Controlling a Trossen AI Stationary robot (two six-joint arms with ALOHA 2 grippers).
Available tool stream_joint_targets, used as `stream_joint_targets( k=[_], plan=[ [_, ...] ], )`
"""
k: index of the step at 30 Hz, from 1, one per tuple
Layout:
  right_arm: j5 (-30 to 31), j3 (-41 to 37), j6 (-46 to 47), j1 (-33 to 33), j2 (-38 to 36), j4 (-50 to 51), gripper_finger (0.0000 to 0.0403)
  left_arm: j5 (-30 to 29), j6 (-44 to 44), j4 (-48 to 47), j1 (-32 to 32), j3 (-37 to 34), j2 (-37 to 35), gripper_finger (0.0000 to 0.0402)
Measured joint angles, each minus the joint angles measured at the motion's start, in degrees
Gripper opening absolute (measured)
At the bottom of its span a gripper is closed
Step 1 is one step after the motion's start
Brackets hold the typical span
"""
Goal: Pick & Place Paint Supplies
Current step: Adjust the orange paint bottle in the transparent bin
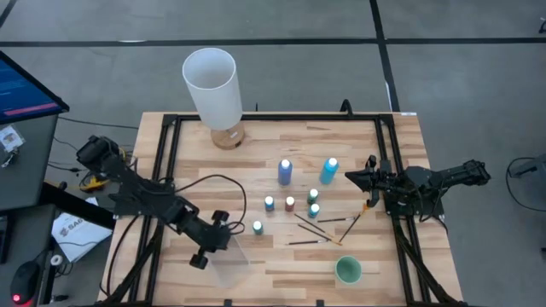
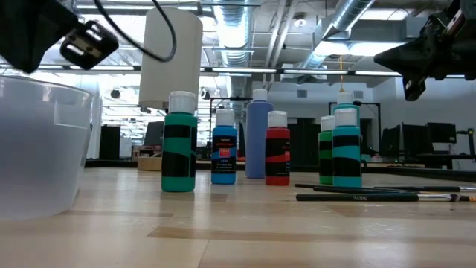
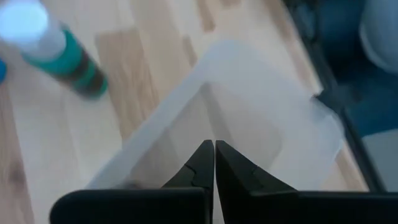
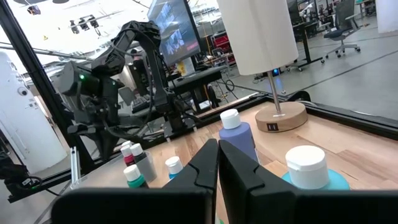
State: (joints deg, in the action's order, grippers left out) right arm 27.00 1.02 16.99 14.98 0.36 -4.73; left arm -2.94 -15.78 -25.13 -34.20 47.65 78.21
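- The left end effector (image 1: 223, 228) hangs over the clear bin (image 1: 229, 260) near the table's (image 1: 256, 281) front edge, fingers pressed together on nothing.
- Nearest bottle: the teal bottle (image 1: 258, 227), upright, just beside it toward the table's middle; the left arm is nearer.
- The other bottles (image 1: 290, 203) cluster mid-table; the brushes (image 1: 314, 230) lie flat beyond them.
- The right end effector (image 1: 351, 177), shut and empty, waits at the right edge.

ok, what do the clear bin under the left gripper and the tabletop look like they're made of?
Clear bin: probably thin plastic, frosted and translucent, since the wood grain shows through its walls. Tabletop: looks like light wood, butcher-block style, with visible joined strips and a soft sheen; whether solid or veneer is unclear. The left gripper is shut above the bin.
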Motion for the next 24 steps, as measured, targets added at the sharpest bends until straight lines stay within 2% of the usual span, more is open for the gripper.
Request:
stream_joint_targets(
  k=[7,24],
  plan=[
    [0.0,0.0,0.02,-0.01,-0.02,-0.15,0.0008,0.63,-0.12,-1.64,0.0,0.23,2.29,0.0],
    [0.02,0.0,0.02,0.0,-0.02,0.0,0.0008,0.09,-1.41,-4.27,0.0,0.23,2.49,0.0]
  ],
)
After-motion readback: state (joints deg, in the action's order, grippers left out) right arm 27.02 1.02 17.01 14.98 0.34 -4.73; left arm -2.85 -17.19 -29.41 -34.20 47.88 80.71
